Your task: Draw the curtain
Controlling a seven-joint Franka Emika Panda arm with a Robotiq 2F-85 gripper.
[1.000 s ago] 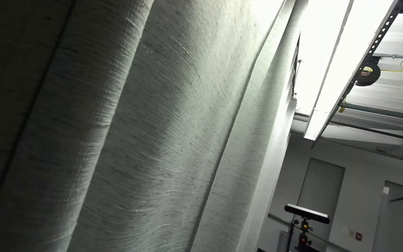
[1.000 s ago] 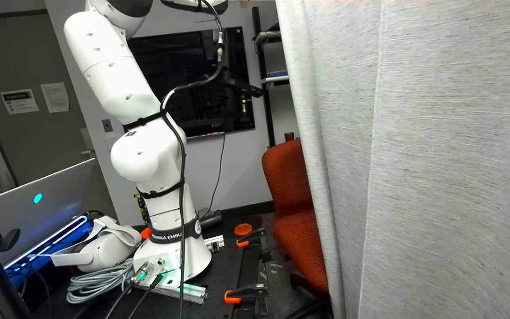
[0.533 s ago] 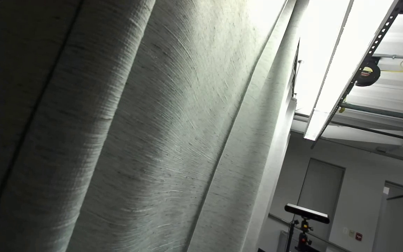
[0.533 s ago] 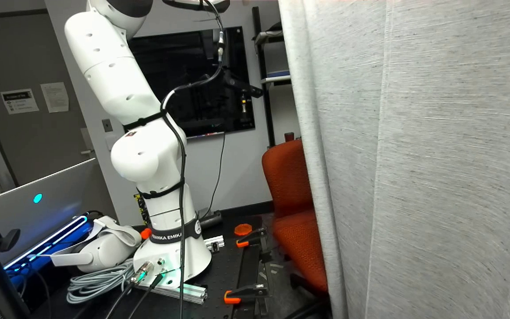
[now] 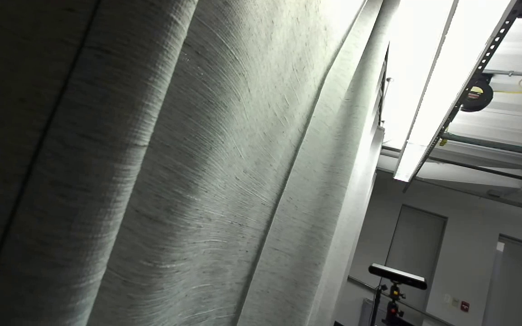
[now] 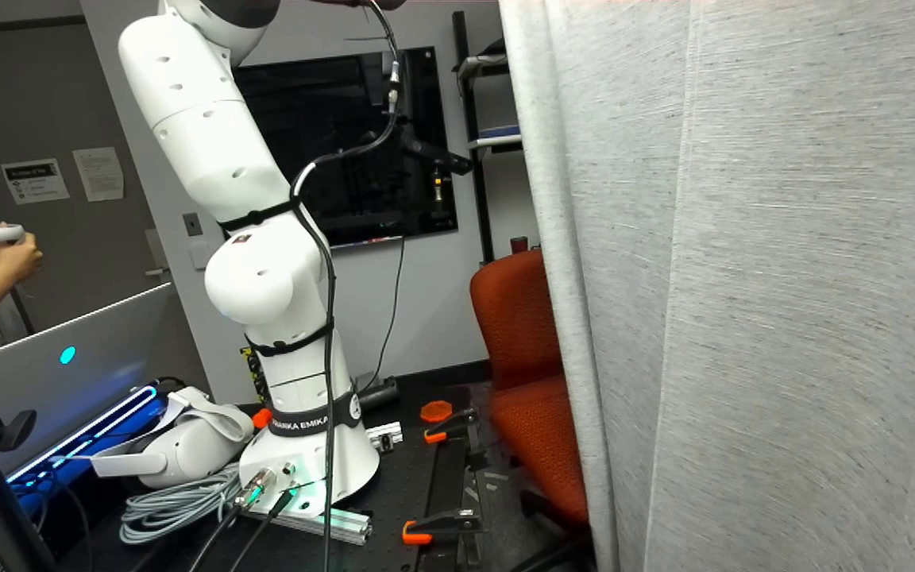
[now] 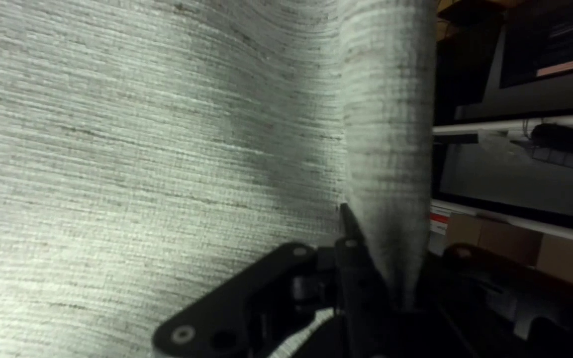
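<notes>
The pale grey-white curtain point(image 6: 791, 286) hangs in long folds down the right side in an exterior view. It also fills most of an exterior view from below point(image 5: 206, 181). In the wrist view the curtain point(image 7: 142, 149) covers the left and middle, with its rolled edge point(image 7: 388, 114) running down into the jaws. My gripper point(image 7: 391, 258) is shut on this edge, and the cloth narrows between the fingers. The right finger is dark and partly hidden by cloth. In the exterior views the gripper is out of frame; the white arm point(image 6: 219, 151) rises out of the top.
An orange chair point(image 6: 517, 334) stands behind the curtain's edge. A laptop point(image 6: 108, 342), headset point(image 6: 179, 449) and coiled cable point(image 6: 179, 504) lie beside the arm's base. A person's hand point(image 6: 17, 258) holds a controller. A camera on a stand point(image 5: 397, 276) is beyond the curtain.
The curtain's folds have shifted slightly back and forth. The arm has leaned a little right, and its part at the top edge has moved up. A hand with a controller has come in at left.
</notes>
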